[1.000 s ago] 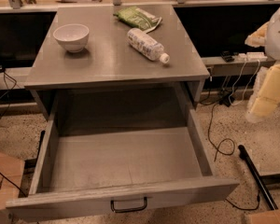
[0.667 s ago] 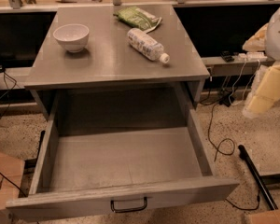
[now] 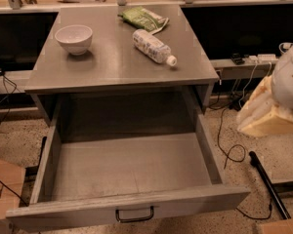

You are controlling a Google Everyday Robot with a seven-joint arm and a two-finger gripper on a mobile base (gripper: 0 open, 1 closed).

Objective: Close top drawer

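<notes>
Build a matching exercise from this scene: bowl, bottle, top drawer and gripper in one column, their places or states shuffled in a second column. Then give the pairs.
Column one
1. white bowl
2. plastic bottle
3. top drawer
4. gripper

Column two
A. pulled out toward the camera
B. off to the right of the cabinet, apart from the drawer
C. upright on the left of the cabinet top
D. lying on its side on the cabinet top

Pairs: 1-C, 2-D, 3-A, 4-B
</notes>
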